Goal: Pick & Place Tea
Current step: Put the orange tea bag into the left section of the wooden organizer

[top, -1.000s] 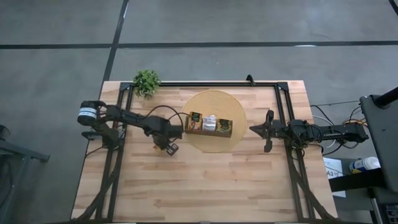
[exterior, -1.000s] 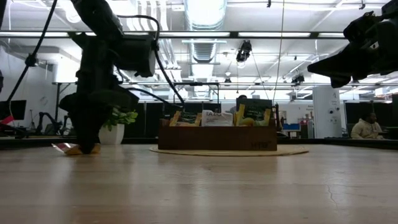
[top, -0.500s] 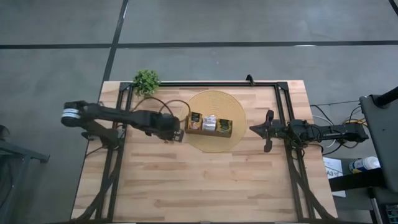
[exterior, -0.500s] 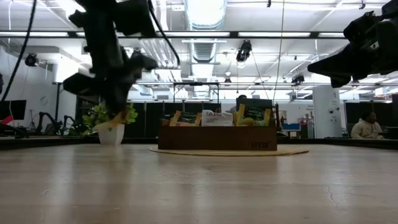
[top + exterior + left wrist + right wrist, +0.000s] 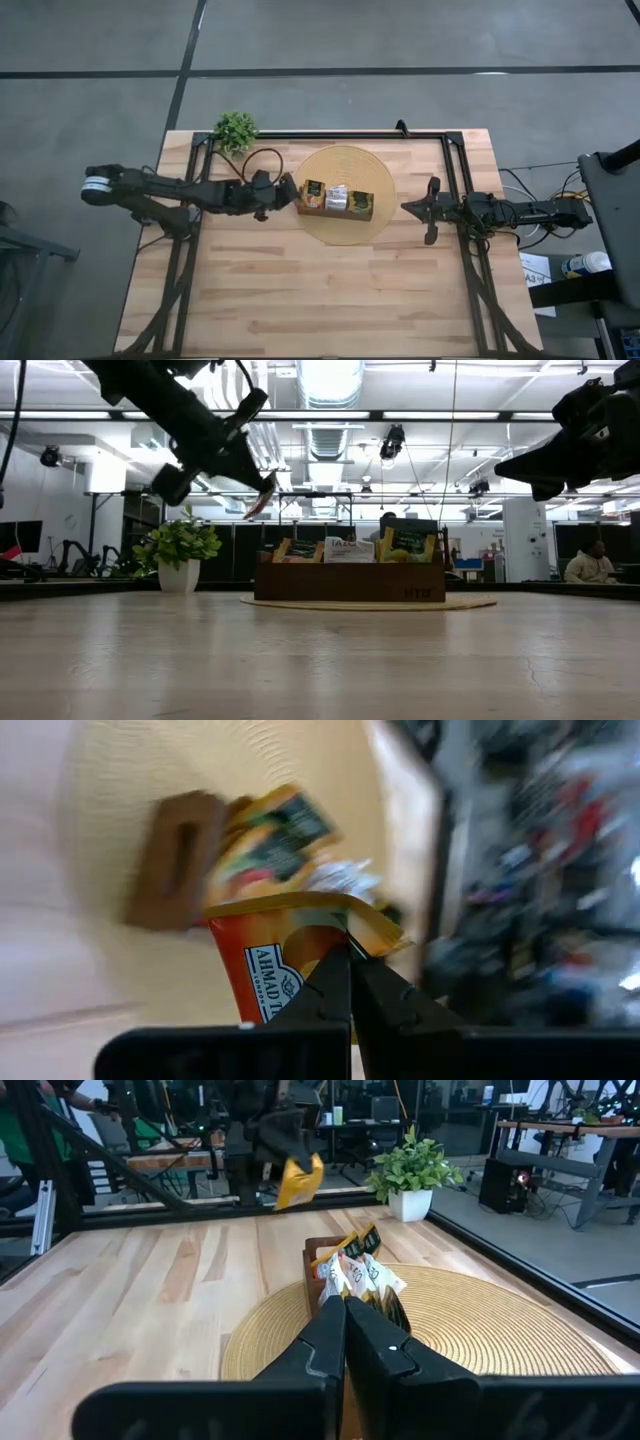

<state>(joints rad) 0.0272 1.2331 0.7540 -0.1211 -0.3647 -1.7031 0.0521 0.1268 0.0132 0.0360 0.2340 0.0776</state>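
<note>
While your left gripper [image 5: 345, 955] is clenching one yellow-red sachet [image 5: 270, 960] between its fingers [image 5: 325, 985], you are carrying it, by my reading, toward the box [image 5: 336, 201]. In the high view it is hanging left of centre, just beside the box's left end; next you are needing to bring it over a compartment and lower before releasing. Your right gripper [image 5: 345, 1315], clamped on nothing, is waiting right of the mat [image 5: 345, 232]. Other sachets [image 5: 349, 548] are standing in the box on the wooden table [image 5: 300, 300]; a plant [image 5: 236, 130] is sitting upper left, and a person [image 5: 587, 565] is sitting at far right in the low view.
</note>
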